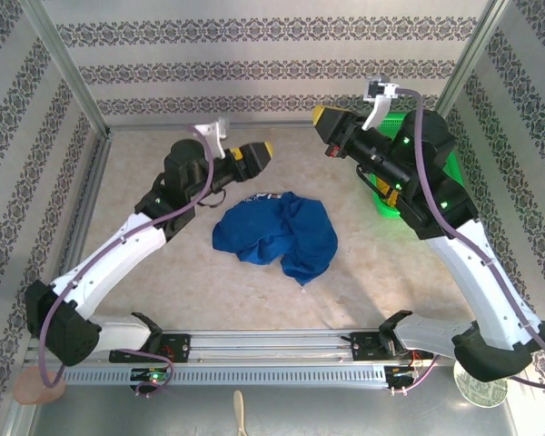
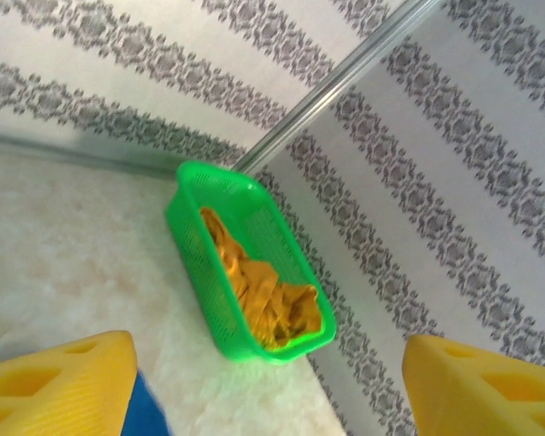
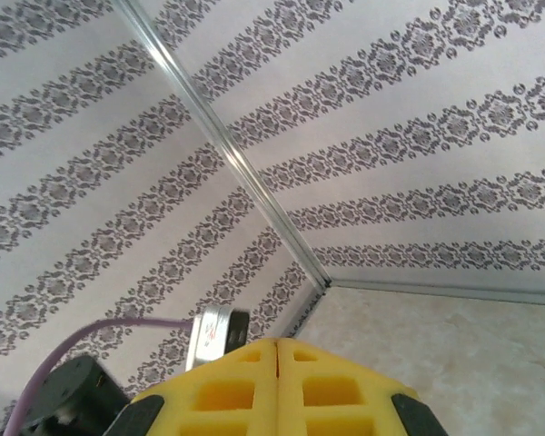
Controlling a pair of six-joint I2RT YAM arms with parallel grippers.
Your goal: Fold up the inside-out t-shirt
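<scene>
The left gripper hangs over the far side of the table, its yellow fingers spread wide with nothing between them. The right gripper, raised at the far right, has its fingers pressed together, empty. Nearer than both, the inside-out t-shirt lies crumpled at mid-table. At the right, a green basket holds a mustard garment.

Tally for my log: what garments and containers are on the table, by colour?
Blue t-shirt: 1
Mustard garment: 1
Green basket: 1
Total: 3
</scene>
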